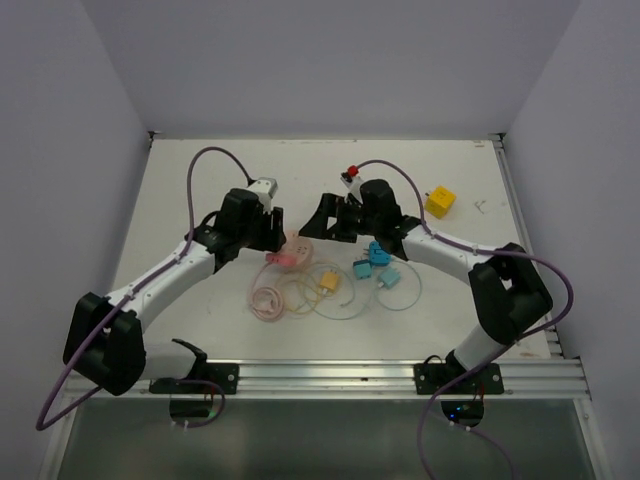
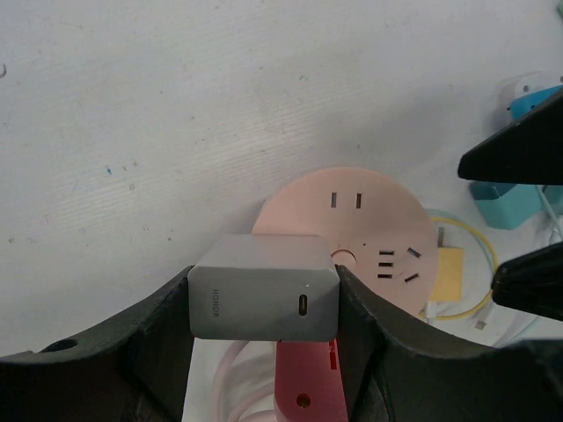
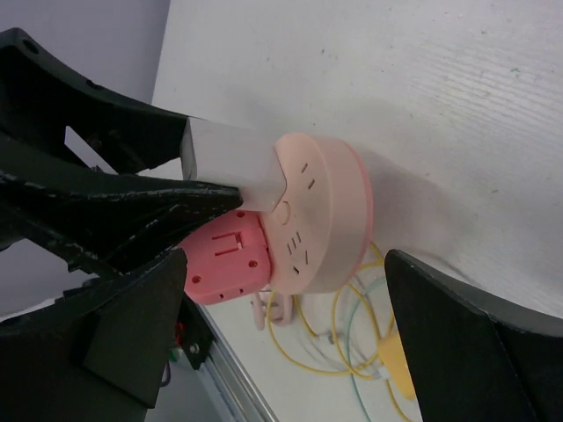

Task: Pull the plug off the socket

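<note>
Counter (image 1: 200, 190) carrying a round pink socket (image 2: 352, 211) among loose cables (image 1: 300, 295). Right gripper (image 3: 286, 264): jaws released, standing either side of the socket, apparently to brace it against the pull. Left gripper (image 2: 264, 303): jaws clenched on the grey plug (image 3: 224, 158), which sits seated in the socket face beside 1 red plug (image 3: 224, 264); extraction not yet done

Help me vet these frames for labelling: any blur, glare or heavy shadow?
Top external: even light, sharp, no glare. Left wrist: grey plug and pink socket crisp; own fingers featureless black. Right wrist: socket casts a soft shadow on the table.
</note>
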